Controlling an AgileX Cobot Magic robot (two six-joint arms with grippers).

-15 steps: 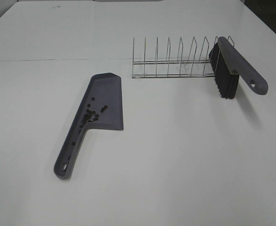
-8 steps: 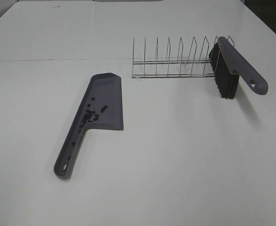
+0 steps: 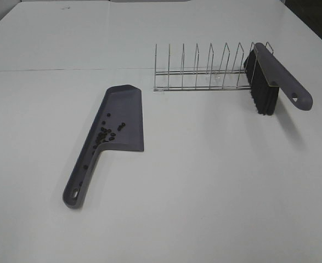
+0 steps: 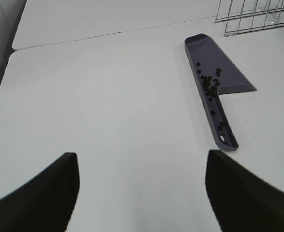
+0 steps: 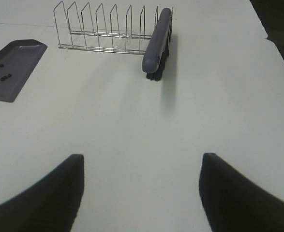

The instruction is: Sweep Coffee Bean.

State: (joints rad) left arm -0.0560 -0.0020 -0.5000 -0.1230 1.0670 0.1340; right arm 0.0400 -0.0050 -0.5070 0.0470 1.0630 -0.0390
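Note:
The grey-purple dustpan (image 3: 114,129) lies flat on the white table, handle toward the front. Several tiny dark coffee beans (image 3: 105,135) lie inside it, clustered near the neck, a few down the handle channel. It also shows in the left wrist view (image 4: 214,79) with the beans (image 4: 210,86), and partly in the right wrist view (image 5: 11,67). The brush (image 3: 270,79) with black bristles leans in the right end of the wire rack (image 3: 204,71); it also shows in the right wrist view (image 5: 157,41). My left gripper (image 4: 139,193) and right gripper (image 5: 142,193) are open, empty, far from both tools.
The wire rack (image 5: 103,29) with several upright dividers stands at the back right of the table. A seam between two table tops (image 3: 67,69) runs across the back. The dark table edge shows at the far right (image 5: 277,34).

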